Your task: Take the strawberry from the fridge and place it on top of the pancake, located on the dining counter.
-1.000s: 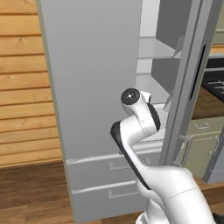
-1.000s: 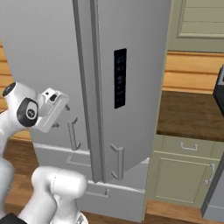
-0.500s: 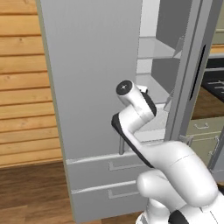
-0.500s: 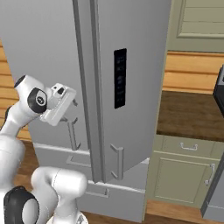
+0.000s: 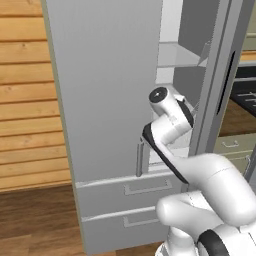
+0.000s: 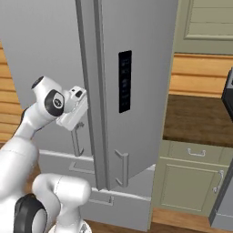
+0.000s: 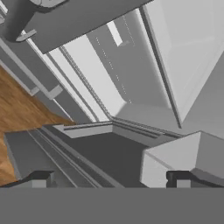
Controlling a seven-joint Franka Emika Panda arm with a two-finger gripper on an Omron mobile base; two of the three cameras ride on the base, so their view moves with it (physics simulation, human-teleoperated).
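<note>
Fridge [image 5: 105, 100] door ajar; hand [image 7: 109, 178] cam sees inside shelves, fingers apart.

Even, bright, shadowless rendered light with no visible source. The fridge [image 5: 105, 90] door reads as flat pale grey with soft shading and no glare; its interior looks brighter, nearly white. Edges appear slightly soft and pixelated in all three views. In the hand view, surfaces tilt steeply and the far floor [image 7: 17, 105] looks warm brown.
</note>
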